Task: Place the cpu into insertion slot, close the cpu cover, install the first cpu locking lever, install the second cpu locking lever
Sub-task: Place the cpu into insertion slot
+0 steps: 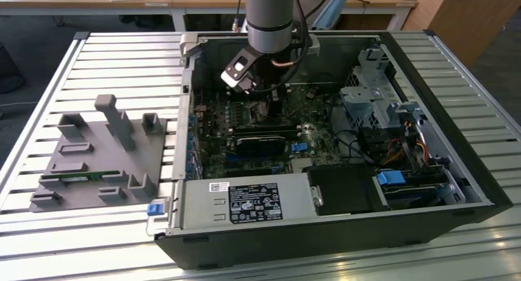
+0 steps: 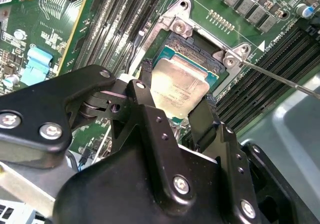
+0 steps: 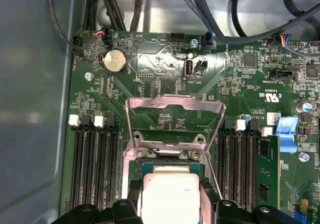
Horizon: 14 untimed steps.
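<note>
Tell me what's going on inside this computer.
A robot arm reaches into the open PC case. Its end effector grips the cpu by two opposite edges, right at the slot. I cannot tell whether the chip is fully seated. The cover stands raised behind the slot, not yet closed.

my exterior view looks down on the whole computer case (image 1: 326, 247); both wrist views sit close, sharing the cpu (image 2: 180, 86) (image 3: 170, 199).
</note>
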Each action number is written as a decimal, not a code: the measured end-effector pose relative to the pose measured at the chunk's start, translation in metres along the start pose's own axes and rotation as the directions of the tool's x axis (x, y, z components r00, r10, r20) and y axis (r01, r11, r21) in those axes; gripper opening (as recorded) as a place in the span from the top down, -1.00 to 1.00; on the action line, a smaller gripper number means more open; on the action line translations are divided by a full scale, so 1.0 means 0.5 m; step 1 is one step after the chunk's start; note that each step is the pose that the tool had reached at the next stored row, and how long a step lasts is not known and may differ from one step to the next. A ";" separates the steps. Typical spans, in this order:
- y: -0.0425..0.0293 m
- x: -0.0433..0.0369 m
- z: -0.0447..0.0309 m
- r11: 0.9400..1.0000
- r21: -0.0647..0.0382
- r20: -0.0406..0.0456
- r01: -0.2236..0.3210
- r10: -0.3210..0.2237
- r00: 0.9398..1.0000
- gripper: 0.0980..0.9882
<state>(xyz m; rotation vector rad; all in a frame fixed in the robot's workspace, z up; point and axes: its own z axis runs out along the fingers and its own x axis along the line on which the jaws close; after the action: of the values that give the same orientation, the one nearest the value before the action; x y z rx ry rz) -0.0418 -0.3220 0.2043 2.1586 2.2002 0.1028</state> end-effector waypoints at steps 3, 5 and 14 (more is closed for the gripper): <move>-0.002 0.000 0.003 1.000 0.000 0.000 -0.006 0.006 1.000 0.00; -0.002 0.000 0.005 1.000 0.000 0.001 -0.012 0.012 1.000 0.00; -0.003 0.000 0.014 1.000 0.001 0.002 -0.018 0.018 1.000 0.00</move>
<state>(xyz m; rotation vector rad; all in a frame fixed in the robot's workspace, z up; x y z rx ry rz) -0.0428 -0.3221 0.1972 2.1788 2.1806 0.1007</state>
